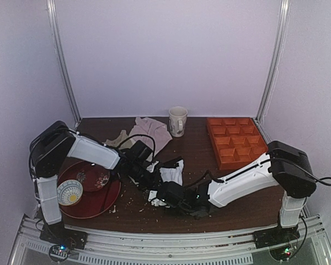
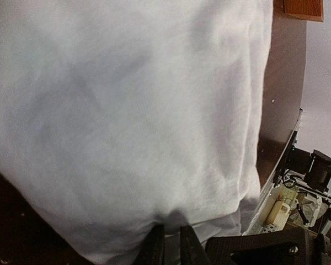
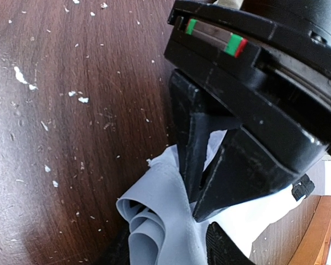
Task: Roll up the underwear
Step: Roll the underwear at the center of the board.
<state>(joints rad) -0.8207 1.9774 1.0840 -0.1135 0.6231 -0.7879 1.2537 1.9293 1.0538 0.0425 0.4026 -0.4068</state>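
Left arm (image 1: 91,150): shoulder raised at the left, white forearm sloping down and inward toward the centre. Left gripper (image 2: 172,245): jaws nearly closed, pinching an edge of the underwear (image 2: 127,110). Right arm (image 1: 248,179): shoulder at the right, forearm stretched low and leftward, its wrist close beside the left one. Right gripper (image 3: 171,249): jaws apart, astride a rolled fold of the cloth just below the left gripper. Whether its pads touch the cloth is unclear.

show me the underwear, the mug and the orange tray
underwear (image 1: 172,174), top view, middle of the white cloth between the arms
mug (image 1: 177,119), top view, its side wall
orange tray (image 1: 212,141), top view, its left rim
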